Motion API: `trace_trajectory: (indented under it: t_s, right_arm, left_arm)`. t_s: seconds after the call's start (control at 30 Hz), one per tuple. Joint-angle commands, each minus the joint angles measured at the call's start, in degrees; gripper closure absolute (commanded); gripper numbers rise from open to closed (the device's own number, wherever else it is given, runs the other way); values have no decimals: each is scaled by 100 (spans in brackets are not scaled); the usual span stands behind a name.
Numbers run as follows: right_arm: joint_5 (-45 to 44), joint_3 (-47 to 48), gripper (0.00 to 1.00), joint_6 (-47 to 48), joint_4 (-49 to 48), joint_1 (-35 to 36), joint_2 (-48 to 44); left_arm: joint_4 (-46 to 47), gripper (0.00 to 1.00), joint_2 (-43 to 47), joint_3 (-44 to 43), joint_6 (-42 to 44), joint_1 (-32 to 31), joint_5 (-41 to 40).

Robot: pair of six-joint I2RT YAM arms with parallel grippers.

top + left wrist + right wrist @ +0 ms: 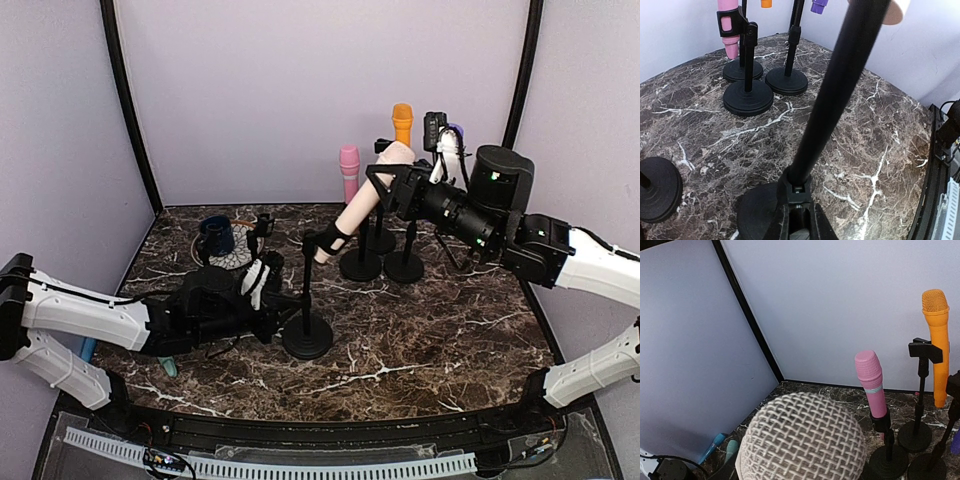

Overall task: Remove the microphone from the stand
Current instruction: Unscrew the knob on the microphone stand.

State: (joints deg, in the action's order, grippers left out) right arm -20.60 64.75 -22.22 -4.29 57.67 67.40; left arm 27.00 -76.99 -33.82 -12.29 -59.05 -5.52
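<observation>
A stand point(307, 340) sits on the desk point(440, 320) near the middle, a little toward 7 o'clock. Its microphone point(358, 210) rests in the clip, leaning up toward 1 o'clock. The left hand point(799, 216) is at the pole just above the base, reaching in from 9 o'clock. The right hand point(390, 185) is at the microphone's upper end. Three more stands point(362, 265) with upright microphones cluster behind, at 12 to 1 o'clock. A cup point(216, 235) sits at 10 o'clock.

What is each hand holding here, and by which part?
Left hand clamps the front stand's pole just above its base. Right hand sits at the head of the cream microphone; grip cannot be told.
</observation>
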Motion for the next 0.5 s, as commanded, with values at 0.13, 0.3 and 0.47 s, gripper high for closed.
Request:
trace_trajectory:
  t_s: [0.13,0.3,0.47]
  right_arm:
    - [175,-58,58,102,-355,7,19]
    - [264,-50,62,144,-376,8,37]
    - [360,-50,63,181,-409,8,37]
  left_arm:
    - [528,100,85,699,-1779,183,1225]
    - [1403,100,-47,1098,-2843,486,1922]
    - [2054,100,-316,1353,-3622,629,2412]
